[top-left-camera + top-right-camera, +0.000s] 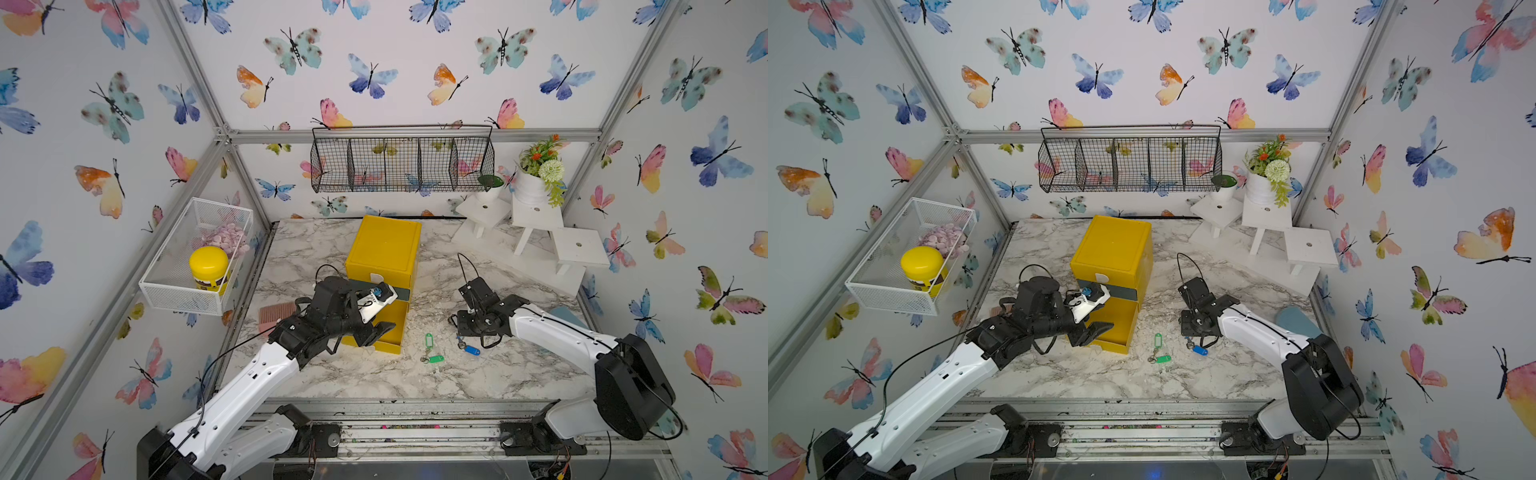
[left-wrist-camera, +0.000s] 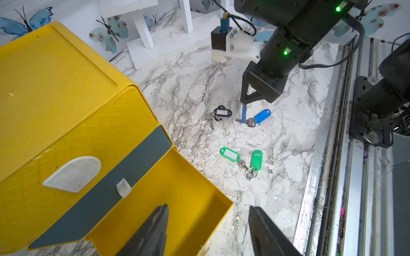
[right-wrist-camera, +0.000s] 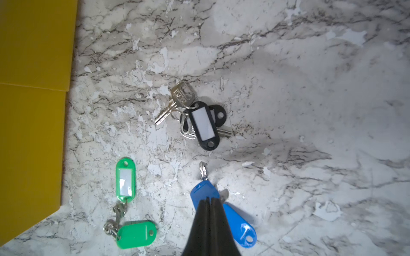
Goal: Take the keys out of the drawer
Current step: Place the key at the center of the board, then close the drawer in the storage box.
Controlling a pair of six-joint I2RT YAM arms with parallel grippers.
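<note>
**A:** Yellow cabinet [image 1: 384, 253] sits mid-desk [image 1: 374, 378]; its bottom drawer [image 2: 177, 188] stands open; only bare yellow floor shows inside where the left wrist view reaches.

**B:** And the keys [image 1: 434, 358] are out on the desk, just beside the drawer's right-hand wall; green bunch [image 3: 125, 184] lies nearest the drawer, two green tags joined by rings; black bunch [image 3: 205, 124] sits farther back, keys fanned under its tag; blue bunch [image 3: 240, 226] lies beside the green one.

**A:** Left gripper [image 2: 208, 232] hangs over the drawer's front corner; jaws spread wide, gripping nothing; one finger is above the drawer's inside, the other above the desk past its wall.

**B:** Right gripper [image 3: 208, 199] points down at the desk at a slant; jaws pressed together, pinching one blue tag [image 3: 203, 191] of the blue bunch so that it stands on edge; the second blue tag lies flat; a key of that bunch rests on the desk.

**A:** Around the edges now; a white mesh basket [image 1: 178, 297] on the left wall carries a yellow-lidded jar [image 1: 209, 266] and a heap of pale pink pieces [image 1: 224, 239]; a black wire basket [image 1: 401, 164] hangs on the back wall, wallpaper showing through its compartments.

**B:** White stepped stand [image 1: 528, 216] at back right with a flower pot [image 1: 530, 189] on it; both well apart from the keys.
</note>
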